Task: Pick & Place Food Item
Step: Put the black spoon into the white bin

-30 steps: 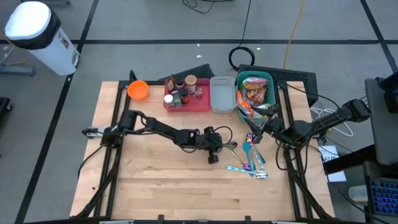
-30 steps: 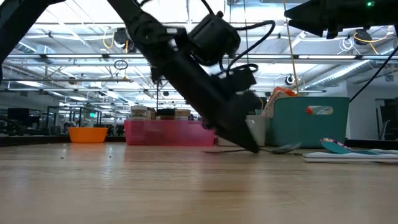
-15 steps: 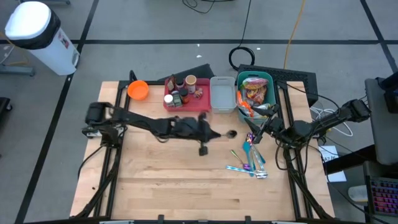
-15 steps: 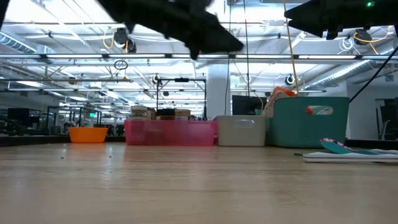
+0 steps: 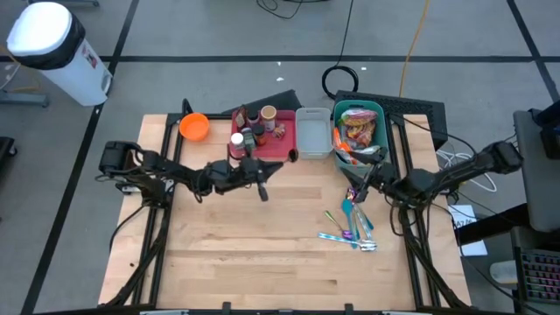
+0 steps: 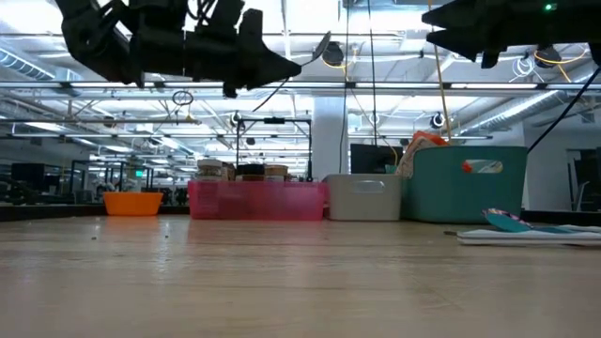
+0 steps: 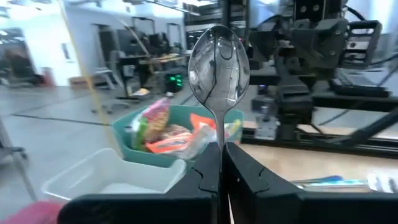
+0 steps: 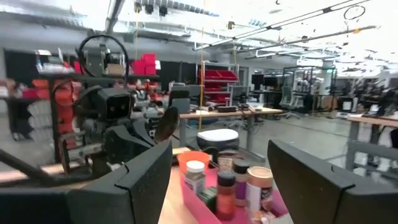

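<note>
Between the fingers of the left gripper stands a metal spoon, clamped by its handle with the bowl pointing forward past the fingertips. Note that this is a utensil, not food. The food packets lie in the teal bin, at 1 o'clock from the table centre, and nothing is touching them.

Taking the overhead view as the dial, the left gripper hangs well above the wood at about 11 o'clock, just in front of the pink tray. The level view confirms that it is clear of the table.

Recommended handling, as a judgement:
1. Keep the grip firm. The handle is thin and smooth and may swivel between the fingers.
2. Move slowly and keep the spoon level.
3. Pass above the bottles in the tray, not between them.
4. Lower the spoon only once it is over its target. Which container is the target cannot be told.

The right gripper waits at 2 o'clock beside the teal bin, with its fingers apart and nothing between them. A grey tub sits between tray and bin. An orange bowl sits at 10 o'clock. More cutlery lies at 4 o'clock.

No brand, label or writing can be read on the bottles or packets.
</note>
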Controlling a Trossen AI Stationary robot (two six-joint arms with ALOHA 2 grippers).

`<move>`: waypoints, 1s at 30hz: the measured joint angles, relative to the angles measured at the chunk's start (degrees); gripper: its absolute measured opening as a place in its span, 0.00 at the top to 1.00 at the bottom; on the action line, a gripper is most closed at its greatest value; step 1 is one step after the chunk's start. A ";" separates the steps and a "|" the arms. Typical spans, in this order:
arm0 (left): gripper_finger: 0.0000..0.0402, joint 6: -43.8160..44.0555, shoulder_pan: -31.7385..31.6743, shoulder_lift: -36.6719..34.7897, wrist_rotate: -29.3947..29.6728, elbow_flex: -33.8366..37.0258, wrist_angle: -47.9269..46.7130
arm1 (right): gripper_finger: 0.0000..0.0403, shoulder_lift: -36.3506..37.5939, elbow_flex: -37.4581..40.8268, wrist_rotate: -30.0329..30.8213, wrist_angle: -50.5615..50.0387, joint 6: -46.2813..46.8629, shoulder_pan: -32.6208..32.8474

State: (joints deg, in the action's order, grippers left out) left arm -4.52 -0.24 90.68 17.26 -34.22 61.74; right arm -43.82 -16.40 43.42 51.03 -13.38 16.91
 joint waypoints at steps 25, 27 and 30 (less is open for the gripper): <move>0.98 -18.60 6.65 -0.05 19.44 -3.77 -9.96 | 0.36 -35.11 -17.40 -18.37 5.75 23.27 -12.76; 0.98 -19.29 7.13 -0.05 20.21 -3.77 -10.61 | 0.36 -37.61 -19.15 -18.23 5.75 24.30 -13.15; 0.98 -19.75 7.64 -0.05 20.90 -3.77 -11.64 | 0.36 -40.67 -21.00 -18.22 5.64 27.38 -13.90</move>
State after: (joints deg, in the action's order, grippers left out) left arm -24.27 7.41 90.63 38.16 -38.00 50.10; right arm -84.49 -37.41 25.19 56.66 14.00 3.00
